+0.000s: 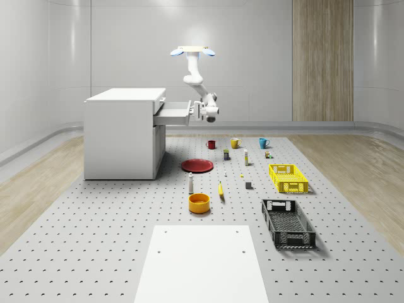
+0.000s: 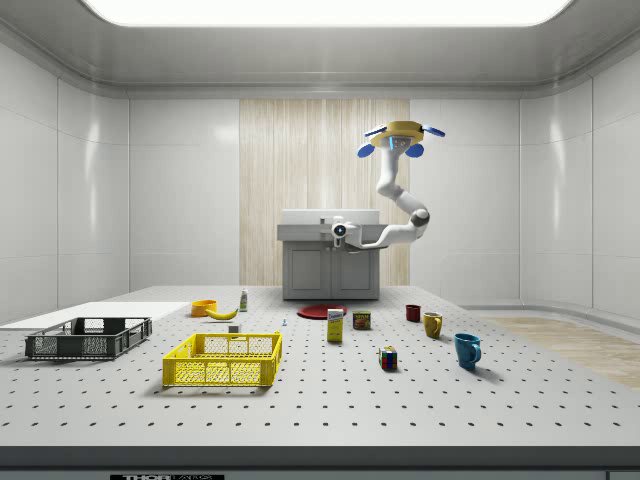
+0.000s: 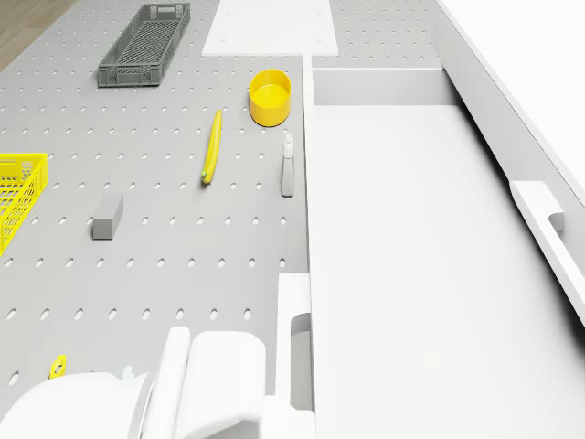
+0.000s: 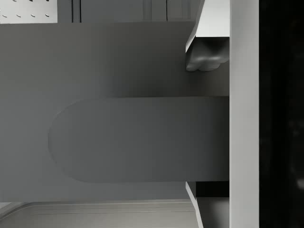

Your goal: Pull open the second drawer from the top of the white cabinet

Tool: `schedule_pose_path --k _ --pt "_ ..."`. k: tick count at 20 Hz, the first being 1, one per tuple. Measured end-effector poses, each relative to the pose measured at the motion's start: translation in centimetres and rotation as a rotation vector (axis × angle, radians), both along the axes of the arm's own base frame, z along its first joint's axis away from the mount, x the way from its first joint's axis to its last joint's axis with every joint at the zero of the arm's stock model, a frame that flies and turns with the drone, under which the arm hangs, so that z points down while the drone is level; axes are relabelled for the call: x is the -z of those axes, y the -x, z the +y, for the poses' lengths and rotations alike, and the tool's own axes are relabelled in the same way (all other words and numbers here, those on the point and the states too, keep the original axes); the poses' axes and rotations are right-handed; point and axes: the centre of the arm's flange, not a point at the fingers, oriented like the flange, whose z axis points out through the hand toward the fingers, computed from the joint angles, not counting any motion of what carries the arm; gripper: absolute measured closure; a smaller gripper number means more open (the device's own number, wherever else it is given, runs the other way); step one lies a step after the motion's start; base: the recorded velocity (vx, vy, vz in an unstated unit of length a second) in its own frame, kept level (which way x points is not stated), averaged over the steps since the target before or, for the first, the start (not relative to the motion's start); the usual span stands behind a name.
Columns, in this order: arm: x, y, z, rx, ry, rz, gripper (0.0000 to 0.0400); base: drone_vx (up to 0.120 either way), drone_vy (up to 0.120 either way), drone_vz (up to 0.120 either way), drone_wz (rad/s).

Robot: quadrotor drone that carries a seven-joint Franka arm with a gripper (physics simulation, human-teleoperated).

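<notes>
Hovering just right of the white cabinet point(image 1: 123, 132) mid-frame, my gripper point(image 1: 201, 110) is clamped on the drawer point(image 1: 172, 113) handle, so I'd pull straight, level, no twisting.

Below the claw point(image 1: 195, 110), on the perforated floor, lies a red plate point(image 1: 197, 165). Farther out from it stand a red mug point(image 1: 211, 144), a yellow mug point(image 1: 235, 143), a blue mug point(image 1: 263, 142), a yellow crate point(image 1: 288, 178) and a black crate point(image 1: 288, 223).
</notes>
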Motion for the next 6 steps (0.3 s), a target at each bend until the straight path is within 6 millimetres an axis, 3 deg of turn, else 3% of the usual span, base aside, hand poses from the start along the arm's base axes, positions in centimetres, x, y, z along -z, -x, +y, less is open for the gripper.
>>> schedule_pose_path --k 6 --pt "0.25 -0.1 0.03 -0.001 0.0 -0.021 0.0102 0.0 0.0 0.0 0.0"
